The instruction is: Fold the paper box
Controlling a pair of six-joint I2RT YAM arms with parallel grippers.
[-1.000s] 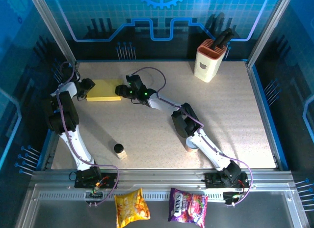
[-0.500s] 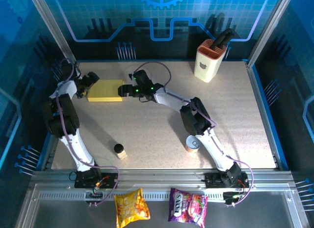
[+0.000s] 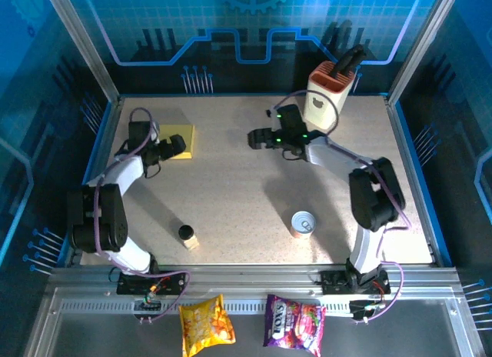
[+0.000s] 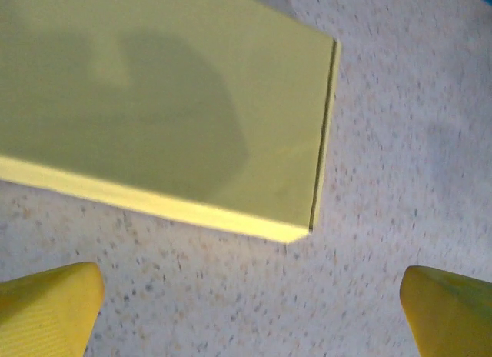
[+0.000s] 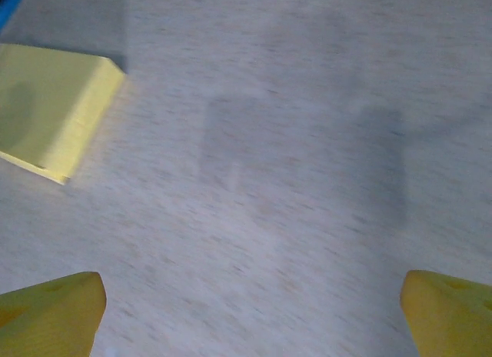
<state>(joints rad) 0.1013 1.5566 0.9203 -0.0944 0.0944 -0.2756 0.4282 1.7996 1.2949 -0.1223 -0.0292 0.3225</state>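
Note:
The paper box [image 3: 183, 131] lies closed and flat at the back left of the table, yellow side up. In the left wrist view the box [image 4: 161, 103] takes up the upper left, its near corner just ahead of my left gripper [image 4: 250, 299]. That gripper is open with bare table between its yellow fingertips [image 4: 54, 303]. From above, the left gripper [image 3: 177, 147] hovers at the box's near right edge. My right gripper [image 3: 257, 138] is open over bare table, well to the right of the box. Its wrist view is blurred and has the box [image 5: 50, 111] far off at upper left.
A cream knife block [image 3: 329, 95] with an orange top stands at the back right. A tin can [image 3: 304, 222] sits near the front right and a small dark-lidded jar [image 3: 187, 235] near the front left. Two snack bags [image 3: 206, 325] lie in front of the table edge.
My right gripper pulled away from the box's right end and swung right toward the table's middle. My left gripper moved from the box's left end to its near right edge.

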